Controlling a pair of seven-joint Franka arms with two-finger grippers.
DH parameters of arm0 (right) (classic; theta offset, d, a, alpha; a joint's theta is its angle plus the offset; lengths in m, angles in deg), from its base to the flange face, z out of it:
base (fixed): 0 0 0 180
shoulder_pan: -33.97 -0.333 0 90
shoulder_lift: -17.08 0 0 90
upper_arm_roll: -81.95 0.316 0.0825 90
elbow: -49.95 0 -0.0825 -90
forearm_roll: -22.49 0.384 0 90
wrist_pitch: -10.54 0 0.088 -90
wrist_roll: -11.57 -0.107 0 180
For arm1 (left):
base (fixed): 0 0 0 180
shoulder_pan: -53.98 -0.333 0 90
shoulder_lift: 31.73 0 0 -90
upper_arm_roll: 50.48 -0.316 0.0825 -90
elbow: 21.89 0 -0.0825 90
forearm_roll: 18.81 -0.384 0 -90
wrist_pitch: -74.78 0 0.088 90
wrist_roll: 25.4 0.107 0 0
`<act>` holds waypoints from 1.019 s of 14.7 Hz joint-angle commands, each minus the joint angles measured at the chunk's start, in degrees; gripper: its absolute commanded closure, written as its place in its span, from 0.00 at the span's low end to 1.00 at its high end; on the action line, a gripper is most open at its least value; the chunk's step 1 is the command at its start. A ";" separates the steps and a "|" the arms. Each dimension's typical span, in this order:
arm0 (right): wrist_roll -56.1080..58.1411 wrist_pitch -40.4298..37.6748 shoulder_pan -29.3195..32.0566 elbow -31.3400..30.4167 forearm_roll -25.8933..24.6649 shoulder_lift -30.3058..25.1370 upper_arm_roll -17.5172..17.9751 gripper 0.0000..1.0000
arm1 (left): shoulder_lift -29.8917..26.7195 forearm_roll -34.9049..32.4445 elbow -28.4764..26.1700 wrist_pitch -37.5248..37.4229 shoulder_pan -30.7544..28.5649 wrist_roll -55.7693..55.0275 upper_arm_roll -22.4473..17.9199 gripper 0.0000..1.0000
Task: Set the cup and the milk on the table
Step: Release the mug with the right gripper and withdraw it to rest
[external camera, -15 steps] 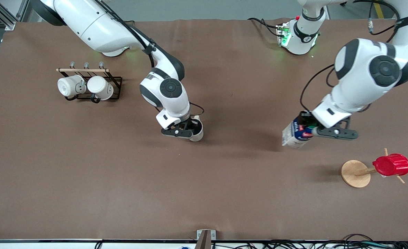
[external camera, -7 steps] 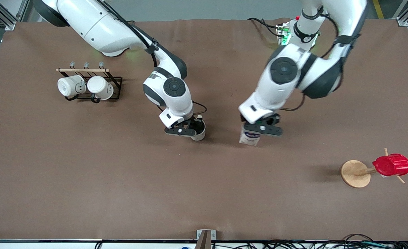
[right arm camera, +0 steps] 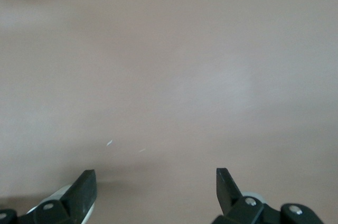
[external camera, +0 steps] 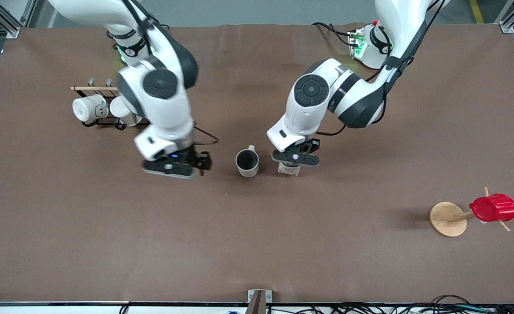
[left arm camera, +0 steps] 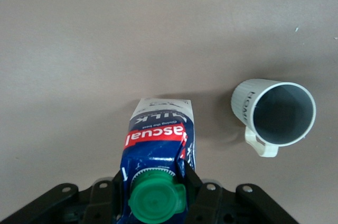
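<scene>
Both grippers differ: left gripper jaws clamp milk; right gripper jaws spread.

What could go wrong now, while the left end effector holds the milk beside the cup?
1. The left end effector grips the milk high up, near its green cap; opening carelessly might topple it.
2. The cup stands close beside the milk, so a sideways retreat may knock it.
3. The right end effector, open over the table, should keep away from the cup.
</scene>
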 commanded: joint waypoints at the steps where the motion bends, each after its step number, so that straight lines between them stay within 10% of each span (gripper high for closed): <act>1: 11.29 -2.69 -0.01 -2.74 7.79 -8.31 -8.24 0.00 | 2.64 -1.13 4.08 -2.72 2.43 -2.80 -0.34 0.99; 10: 48.32 -26.16 0.69 8.15 20.54 -15.01 -32.24 0.00 | 7.03 -0.52 7.85 -3.78 3.14 -4.81 -0.34 1.00; 15: 48.60 -28.28 1.22 10.44 22.41 -14.66 -32.88 0.00 | 8.96 -0.69 10.57 -3.60 3.76 -5.26 -0.43 1.00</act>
